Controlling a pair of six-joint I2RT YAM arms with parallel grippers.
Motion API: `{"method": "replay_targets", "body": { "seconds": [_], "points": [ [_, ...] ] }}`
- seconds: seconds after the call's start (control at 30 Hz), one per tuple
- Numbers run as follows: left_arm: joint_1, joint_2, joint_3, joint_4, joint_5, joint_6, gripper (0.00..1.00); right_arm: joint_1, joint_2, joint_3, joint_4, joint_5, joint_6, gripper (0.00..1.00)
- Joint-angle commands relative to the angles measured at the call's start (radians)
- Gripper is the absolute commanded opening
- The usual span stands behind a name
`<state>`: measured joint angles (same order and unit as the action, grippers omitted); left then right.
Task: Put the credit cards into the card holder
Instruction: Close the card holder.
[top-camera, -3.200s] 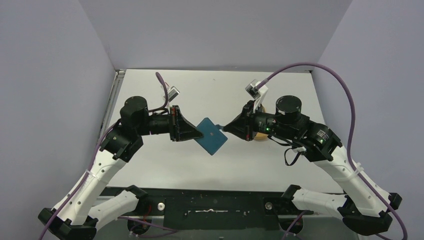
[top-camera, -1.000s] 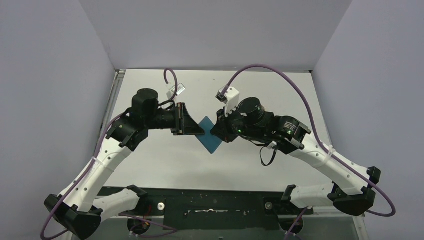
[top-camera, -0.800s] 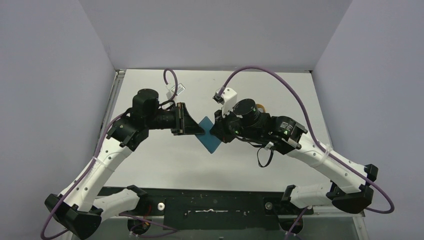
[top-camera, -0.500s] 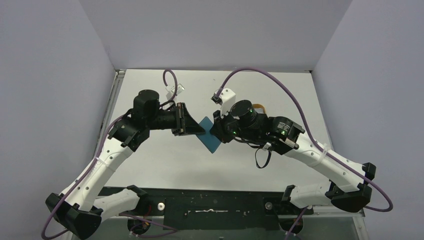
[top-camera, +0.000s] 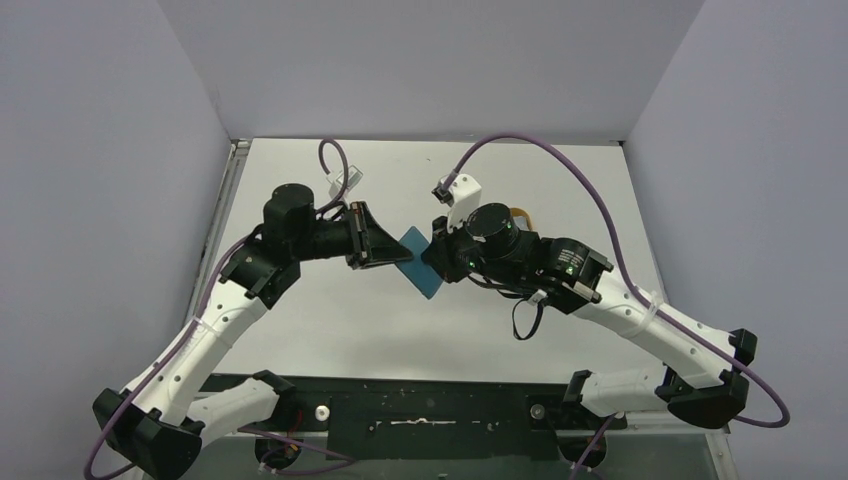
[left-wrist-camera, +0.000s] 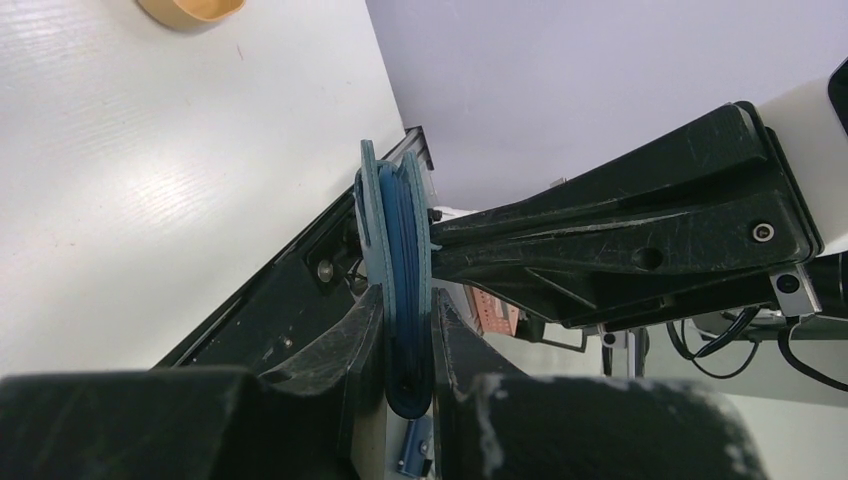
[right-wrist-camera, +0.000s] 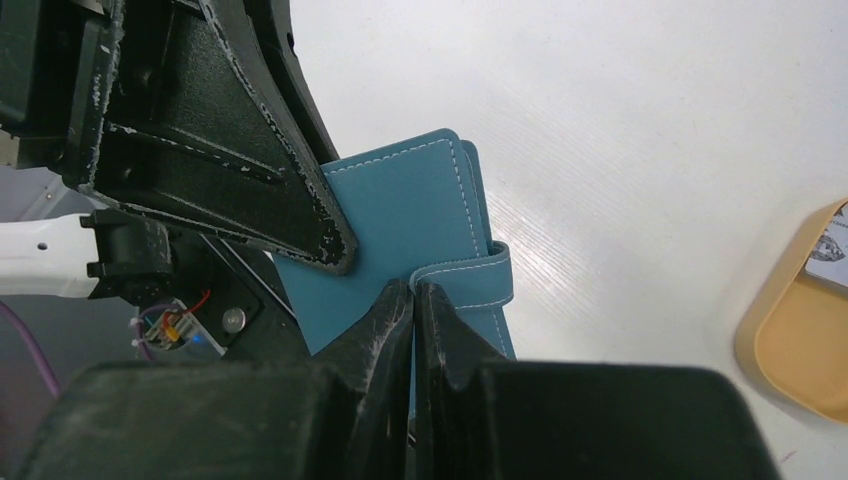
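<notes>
**A:** What is the left gripper (left-wrist-camera: 405, 298) doing?

**B:** It is clamped on the card holder (left-wrist-camera: 393, 215). In its wrist view the teal wallet stands edge-on between the two fingers. One finger presses each face, and the stitched leaves reach out past the tips.

**A:** And the right gripper (right-wrist-camera: 413, 288)?

**B:** Its fingers are nearly closed with a small gap between them. The tips are at the end of the snap tab (right-wrist-camera: 470, 275), which wraps over the wallet's edge just ahead of them. They touch the wallet there. I cannot tell whether they actually pinch the tab or only press against it.

**A:** So where does the wallet sit relative to the two?

**B:** Between them. From above, the grippers point at each other from either side, and the wallet's corners stick out beyond both sets of fingers. The left gripper's black finger lies across the face that the right wrist camera sees, up and to the left of the right tips.

**A:** Is it folded?

**B:** Yes, folded, with the tab over its edge. Whether the snap is fastened I cannot tell.

**A:** Anything else near the right gripper?

**B:** An orange tray (right-wrist-camera: 765, 375) rests on the white table (right-wrist-camera: 650, 100), off to the right of its fingers and well apart from the wallet. A whitish printed card (right-wrist-camera: 828, 245) lies inside it, cropped by the frame edge.
</notes>
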<state>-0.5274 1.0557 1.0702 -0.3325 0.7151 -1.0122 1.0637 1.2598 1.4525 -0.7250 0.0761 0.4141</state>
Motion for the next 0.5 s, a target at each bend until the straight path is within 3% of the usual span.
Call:
{"method": "replay_targets", "body": {
  "seconds": [0.0,0.07,0.2,0.27,0.37,0.47],
  "points": [
    [-0.018,-0.072,0.070,0.400,0.109,-0.064,0.00,0.051,0.047,-0.057,0.046,-0.158,0.069,0.00],
    [-0.012,-0.084,0.062,0.285,0.092,0.013,0.00,0.047,0.008,-0.066,0.056,-0.141,0.068,0.03],
    [-0.011,-0.111,0.041,0.016,-0.013,0.229,0.00,0.038,-0.059,-0.055,0.031,-0.120,0.062,0.44],
    [-0.011,-0.114,0.010,-0.071,-0.058,0.300,0.00,0.038,-0.089,-0.042,0.009,-0.107,0.059,0.57],
    [-0.011,-0.113,-0.058,-0.104,-0.098,0.338,0.00,0.039,-0.146,-0.031,-0.025,-0.080,0.052,0.77],
    [-0.011,-0.103,-0.134,-0.079,-0.122,0.340,0.00,0.037,-0.205,-0.038,-0.045,-0.037,0.031,0.86]
  ]
}}
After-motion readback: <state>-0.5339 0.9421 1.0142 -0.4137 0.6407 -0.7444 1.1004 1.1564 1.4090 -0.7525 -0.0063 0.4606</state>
